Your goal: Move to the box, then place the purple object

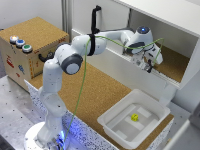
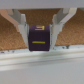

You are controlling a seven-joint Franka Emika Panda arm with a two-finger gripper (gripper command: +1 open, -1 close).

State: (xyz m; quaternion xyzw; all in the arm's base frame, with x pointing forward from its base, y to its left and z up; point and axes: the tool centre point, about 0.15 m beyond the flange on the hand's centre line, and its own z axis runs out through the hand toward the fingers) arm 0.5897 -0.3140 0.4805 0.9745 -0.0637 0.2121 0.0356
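The purple object (image 2: 39,37) is a dark purple block with yellow marks, and in the wrist view my gripper (image 2: 39,31) is shut on it, one finger on each side. In the exterior view my gripper (image 1: 148,65) hangs at the opening of the white cabinet, above its front wall, and the purple object is too small to make out there. The box (image 1: 116,114), a shallow white tub, sits lower down toward the exterior view's right, well apart from my gripper. A small yellow piece (image 1: 134,117) lies inside it.
The large white cabinet (image 1: 165,15) with a cork floor surrounds the gripper. A cork-topped brown box (image 1: 35,40) with coloured buttons stands at the exterior view's left. A green cable (image 1: 82,85) hangs along the arm. Cork sheet (image 1: 100,90) covers the table.
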